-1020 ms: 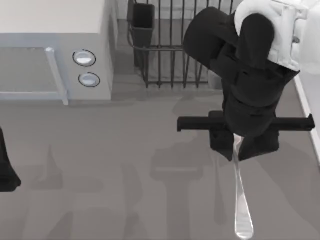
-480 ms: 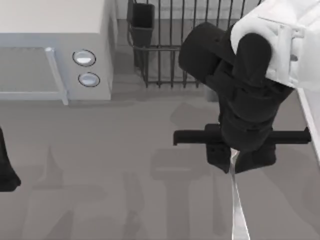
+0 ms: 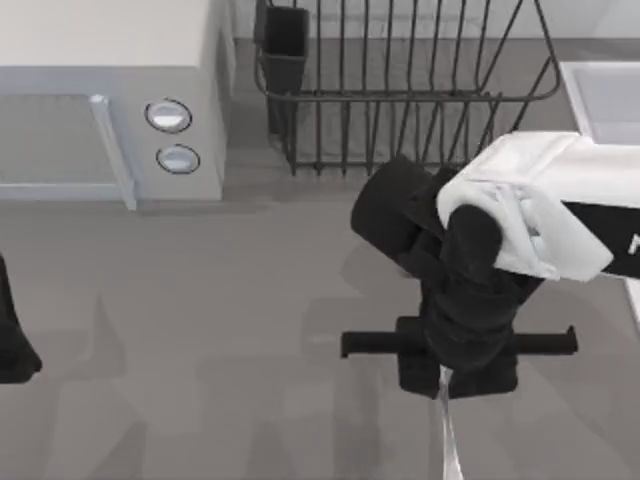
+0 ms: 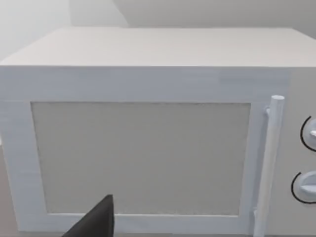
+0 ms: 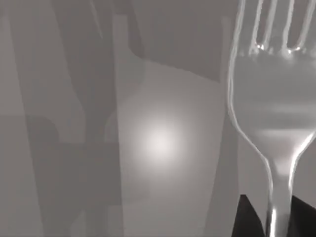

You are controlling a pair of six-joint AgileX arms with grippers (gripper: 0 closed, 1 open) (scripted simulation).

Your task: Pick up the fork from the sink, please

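Gripping fork (image 3: 449, 450), right hand (image 3: 445, 385)

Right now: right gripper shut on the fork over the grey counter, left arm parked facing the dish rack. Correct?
Not quite. The left arm faces the microwave, not the dish rack; the left wrist view shows its door and handle. The rest holds: the right gripper is shut on the fork over the counter.

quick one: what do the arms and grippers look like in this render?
Right arm: white shell link with a black panel, then rounded matte-black wrist segments. Right gripper: black, with a long thin black crossbar. Left arm: a black piece at the table's left edge. No cables visible.
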